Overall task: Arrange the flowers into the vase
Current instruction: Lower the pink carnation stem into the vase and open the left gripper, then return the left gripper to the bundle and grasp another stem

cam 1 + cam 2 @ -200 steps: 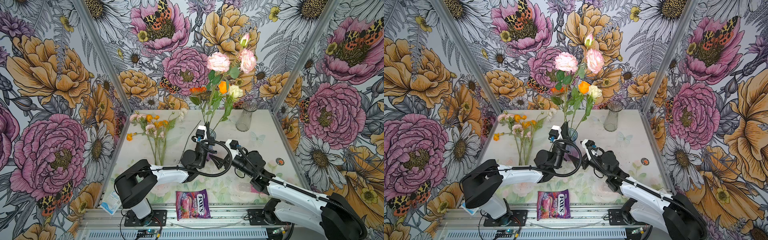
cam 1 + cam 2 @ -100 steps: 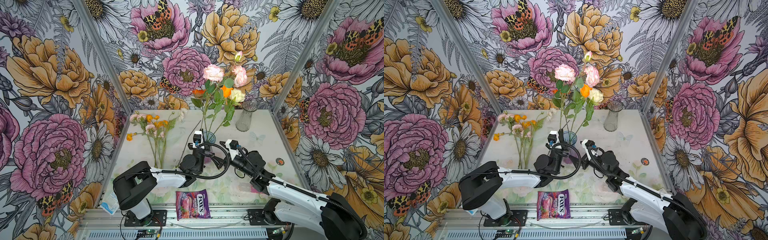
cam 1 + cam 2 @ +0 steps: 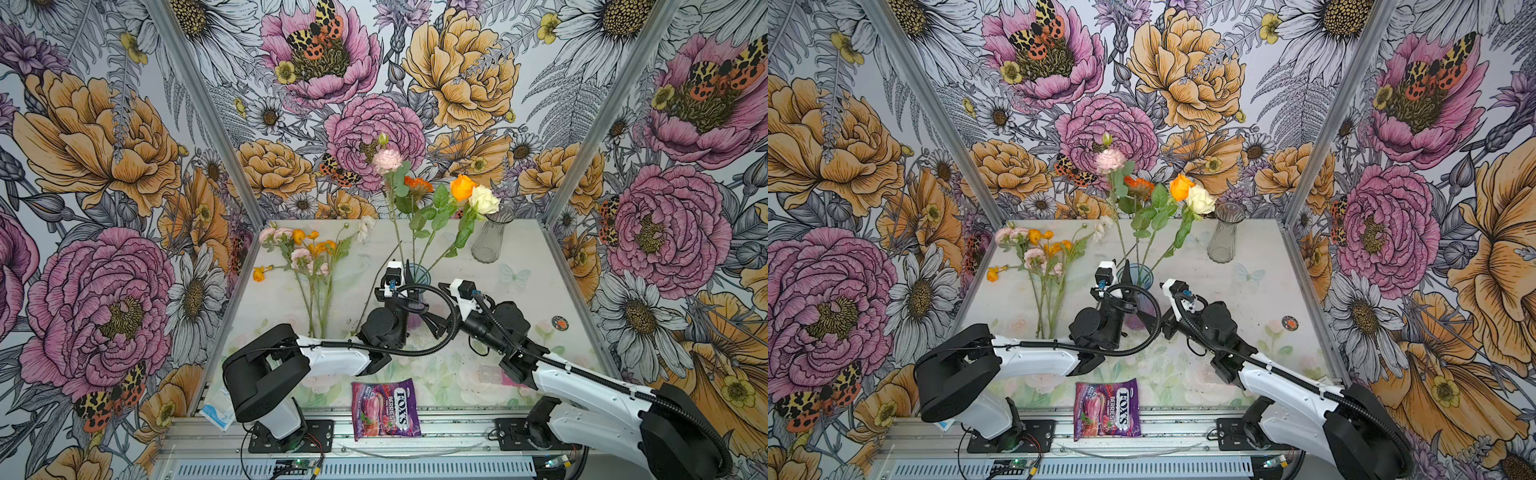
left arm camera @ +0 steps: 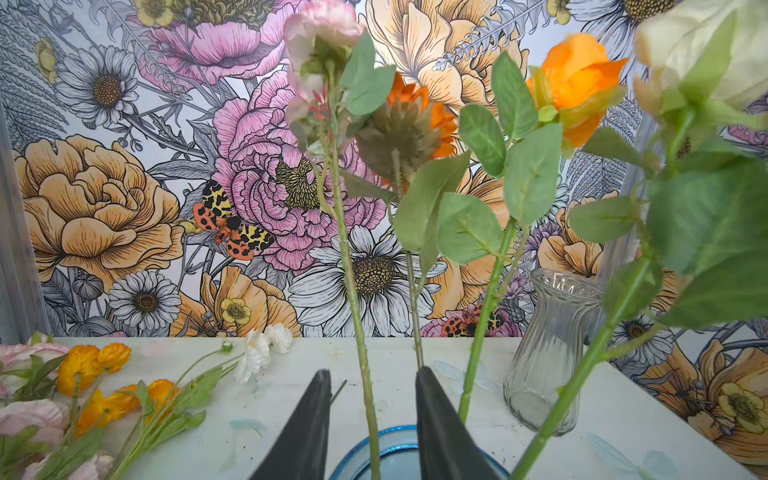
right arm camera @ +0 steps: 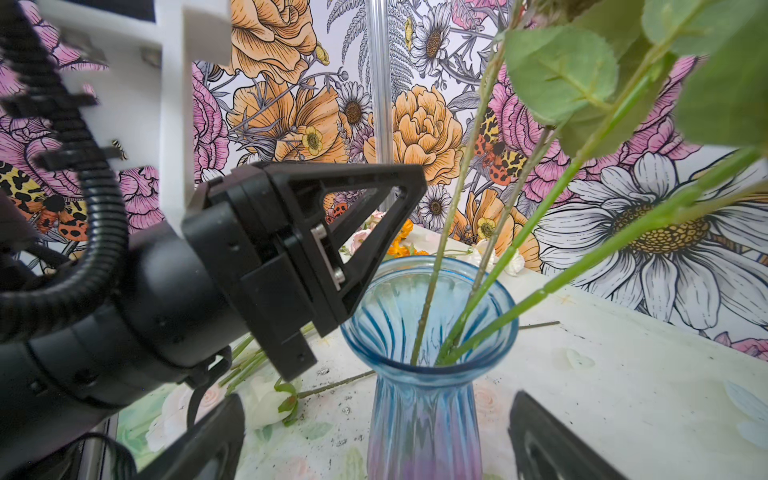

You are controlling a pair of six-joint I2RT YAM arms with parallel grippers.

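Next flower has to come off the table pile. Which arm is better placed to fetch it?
Left. The loose flowers lie on its side of the table, and the left pincer is open, gripping nothing. The right pincer straddles the blue vase, farther from them.

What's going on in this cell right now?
The robot is filling the blue vase; four stems stand in it. The left gripper is open, fingers on either side of the pink carnation's stem above the rim. The right gripper is open, flanking the vase body without touching. More flowers lie on the table.
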